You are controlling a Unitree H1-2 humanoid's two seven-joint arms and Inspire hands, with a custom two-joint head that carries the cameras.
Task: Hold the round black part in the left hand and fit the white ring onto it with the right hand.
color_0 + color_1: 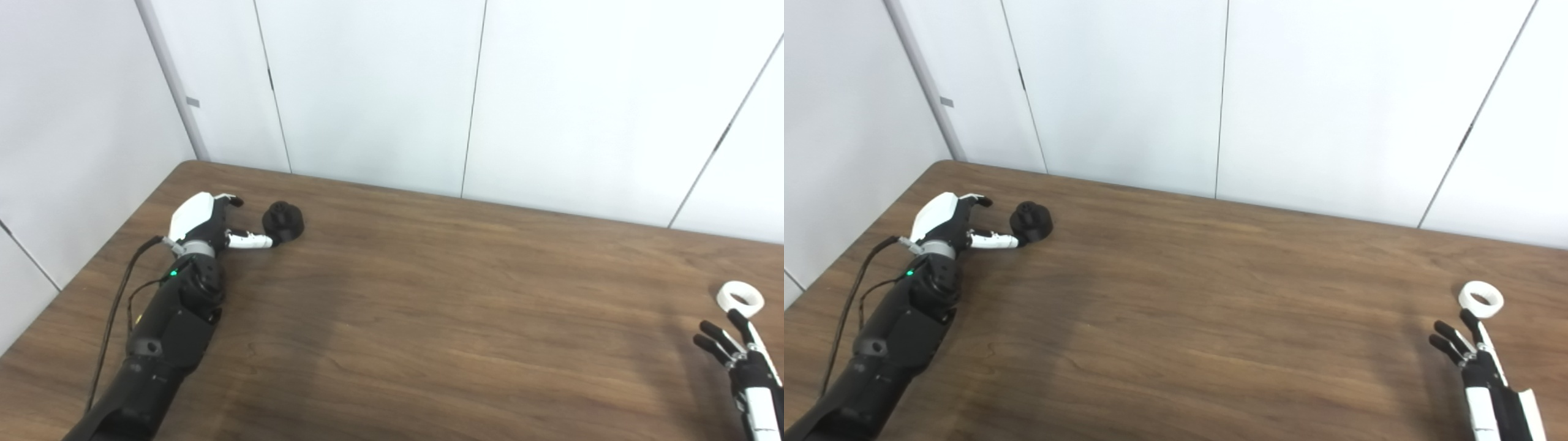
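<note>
White ring (740, 298) just beyond right robot hand (738, 352)

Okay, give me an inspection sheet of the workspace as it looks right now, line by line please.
Surface: brown wooden table, bare in the middle.
Job's things: round black part far left, on the table; white ring far right, lying flat.
Clutter: nothing seen.
Hands: left hand open, a fingertip at the black part, not gripping; right hand open, fingers just short of the ring.
Cables: black cable along the left forearm.
Surroundings: white wall panels behind the table.
</note>
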